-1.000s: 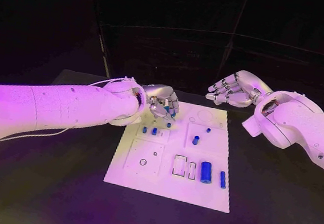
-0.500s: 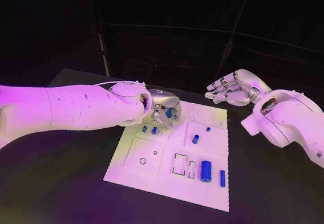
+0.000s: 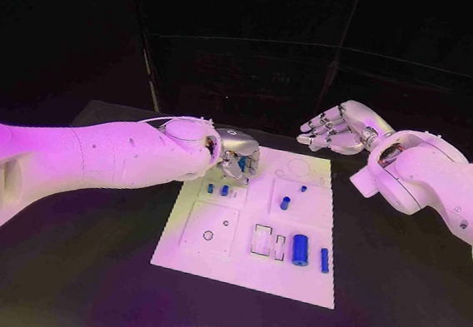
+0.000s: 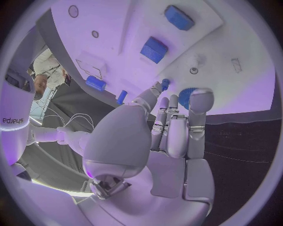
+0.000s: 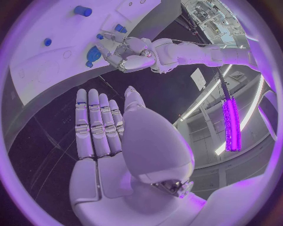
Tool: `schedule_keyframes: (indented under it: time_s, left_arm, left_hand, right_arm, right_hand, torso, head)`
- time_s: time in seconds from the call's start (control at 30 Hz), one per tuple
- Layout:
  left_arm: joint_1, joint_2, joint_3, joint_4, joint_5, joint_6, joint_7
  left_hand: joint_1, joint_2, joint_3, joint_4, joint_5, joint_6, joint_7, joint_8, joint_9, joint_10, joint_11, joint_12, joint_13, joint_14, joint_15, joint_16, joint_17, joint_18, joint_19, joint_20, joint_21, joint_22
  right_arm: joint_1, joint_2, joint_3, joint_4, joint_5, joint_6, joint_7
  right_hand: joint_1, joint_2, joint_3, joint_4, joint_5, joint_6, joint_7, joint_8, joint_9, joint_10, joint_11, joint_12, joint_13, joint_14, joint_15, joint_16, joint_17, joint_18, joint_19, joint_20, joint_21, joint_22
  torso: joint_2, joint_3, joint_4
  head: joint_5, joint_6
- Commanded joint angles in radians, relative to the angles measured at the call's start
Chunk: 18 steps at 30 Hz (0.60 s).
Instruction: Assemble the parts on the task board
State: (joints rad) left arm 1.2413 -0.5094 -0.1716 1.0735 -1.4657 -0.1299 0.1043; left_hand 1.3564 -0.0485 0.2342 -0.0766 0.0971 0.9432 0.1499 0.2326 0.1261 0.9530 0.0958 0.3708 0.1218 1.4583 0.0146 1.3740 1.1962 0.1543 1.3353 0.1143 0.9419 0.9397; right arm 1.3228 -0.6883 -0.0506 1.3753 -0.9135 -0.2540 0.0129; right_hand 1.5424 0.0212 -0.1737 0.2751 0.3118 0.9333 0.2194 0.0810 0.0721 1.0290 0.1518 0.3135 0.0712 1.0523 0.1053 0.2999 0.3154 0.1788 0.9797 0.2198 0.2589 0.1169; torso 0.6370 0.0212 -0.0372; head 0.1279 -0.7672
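black table [image 3: 73,272], matte, reaching back to a straight far edge | dark panelled backdrop [image 3: 253,57] behind, thin pale seams crossing it | right wrist view: long ceiling light strips [image 5: 206,101] glowing white | one upright light bar [image 5: 231,123] glowing purple | cluttered shelving [image 5: 206,14], detail too small to tell

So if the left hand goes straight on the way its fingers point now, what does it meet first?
Probably the round blue part just ahead of the left hand, with the small blue peg beside it on the task board. Depth is unclear, so contact cannot be judged.
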Motion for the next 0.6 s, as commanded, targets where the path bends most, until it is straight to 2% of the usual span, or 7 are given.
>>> schedule_keyframes:
  time_s: [0.03,0.6]
  left_arm:
    - [0.0,0.006,0.001,-0.008,-0.017,0.01,0.017]
    - [-0.005,0.022,0.001,-0.028,-0.017,0.073,-0.004]
  left_hand:
    - [-0.001,0.003,0.009,0.0,0.002,0.013,-0.001,-0.007,-0.002,0.011,-0.001,-0.008,-0.005,0.008,-0.003,0.006,-0.001,-0.016,0.007,-0.001,0.009,0.008]
    - [-0.005,0.002,0.024,-0.003,-0.002,0.03,-0.004,-0.017,-0.01,0.038,-0.005,-0.015,-0.017,0.012,-0.006,0.013,0.003,-0.024,0.023,-0.005,0.054,0.054]
  right_arm:
    - [0.002,0.001,0.001,0.002,-0.002,0.002,0.012]
    - [0.002,0.005,0.001,0.001,-0.002,0.004,0.011]
  right_hand:
    - [0.003,0.009,-0.005,0.0,0.005,-0.004,-0.001,0.004,0.001,-0.007,0.001,0.007,-0.001,-0.007,-0.001,0.005,-0.001,0.003,0.005,0.0,-0.005,-0.001]
    - [0.003,0.009,-0.005,0.0,0.005,-0.004,-0.001,0.004,0.001,-0.007,0.001,0.007,-0.001,-0.007,-0.001,0.005,-0.001,0.003,0.005,0.0,-0.005,-0.001]
  torso:
    - [-0.001,-0.0001,0.0024]
    - [0.0,-0.0013,0.002]
  head:
    - [0.001,-0.001]
    - [0.002,-0.009]
